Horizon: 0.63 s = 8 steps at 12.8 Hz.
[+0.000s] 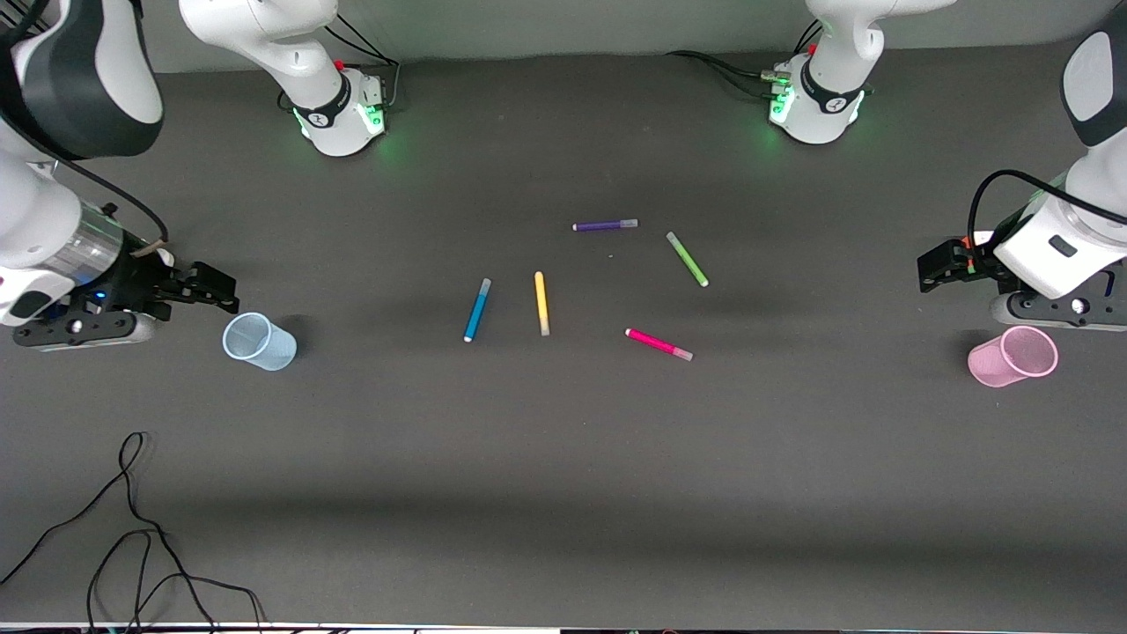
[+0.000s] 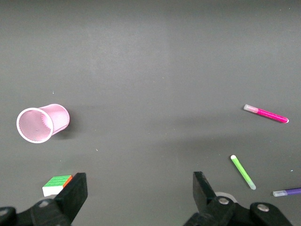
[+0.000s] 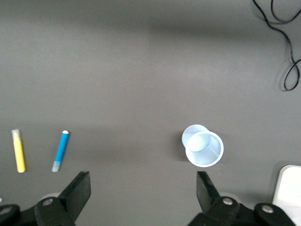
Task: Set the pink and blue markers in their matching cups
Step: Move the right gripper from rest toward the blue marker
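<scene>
Pink marker (image 1: 659,343) and blue marker (image 1: 476,310) flat on table (image 1: 563,493) mid-scene, pink at blue's 4 o'clock; neither cupped, both placements left. Blue cup (image 1: 259,341), pink cup (image 1: 1012,356) upright, empty, at opposite table ends. Right gripper (image 1: 207,291) hovers by blue cup, left gripper (image 1: 938,264) by pink cup; both spread wide, holding nothing.

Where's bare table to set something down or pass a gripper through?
Bare: the stretch between the blue cup and blue marker, and between the pink marker and pink cup. Also nearer the front camera than the markers, except the cable at the right arm's end. Crowded: mid-table, with the yellow, green and purple markers.
</scene>
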### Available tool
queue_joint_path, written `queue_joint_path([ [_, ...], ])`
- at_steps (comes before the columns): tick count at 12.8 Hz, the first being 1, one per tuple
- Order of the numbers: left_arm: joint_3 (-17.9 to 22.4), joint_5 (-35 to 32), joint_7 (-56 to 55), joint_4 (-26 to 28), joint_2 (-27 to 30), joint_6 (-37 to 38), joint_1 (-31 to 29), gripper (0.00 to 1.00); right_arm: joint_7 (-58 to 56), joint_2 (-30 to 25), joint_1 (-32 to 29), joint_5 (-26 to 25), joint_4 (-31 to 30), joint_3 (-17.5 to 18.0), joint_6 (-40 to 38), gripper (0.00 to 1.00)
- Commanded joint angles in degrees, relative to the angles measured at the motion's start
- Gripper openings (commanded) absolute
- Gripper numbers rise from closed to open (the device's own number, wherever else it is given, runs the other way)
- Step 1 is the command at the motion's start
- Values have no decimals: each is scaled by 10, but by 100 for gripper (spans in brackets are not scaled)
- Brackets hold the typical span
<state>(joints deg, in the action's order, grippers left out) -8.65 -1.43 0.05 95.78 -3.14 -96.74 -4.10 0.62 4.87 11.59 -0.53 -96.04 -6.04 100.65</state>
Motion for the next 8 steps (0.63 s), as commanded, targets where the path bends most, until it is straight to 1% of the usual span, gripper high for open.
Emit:
queue_joint_path([
  [1,-1,5,9,-7,-1,9,-3,100,2,57,29,-29,62,11,-12,100],
  [2,-1,5,9,-7,-1,9,-3,100,5,74,34,-22,73,12,-19,100],
  [4,-1,5,9,-7,-1,9,-3,100,47,108,37,12,87,30,-19,100],
  [8,-1,5,9,-7,-1,9,-3,100,172,152,38,16,90,88,-9,100],
])
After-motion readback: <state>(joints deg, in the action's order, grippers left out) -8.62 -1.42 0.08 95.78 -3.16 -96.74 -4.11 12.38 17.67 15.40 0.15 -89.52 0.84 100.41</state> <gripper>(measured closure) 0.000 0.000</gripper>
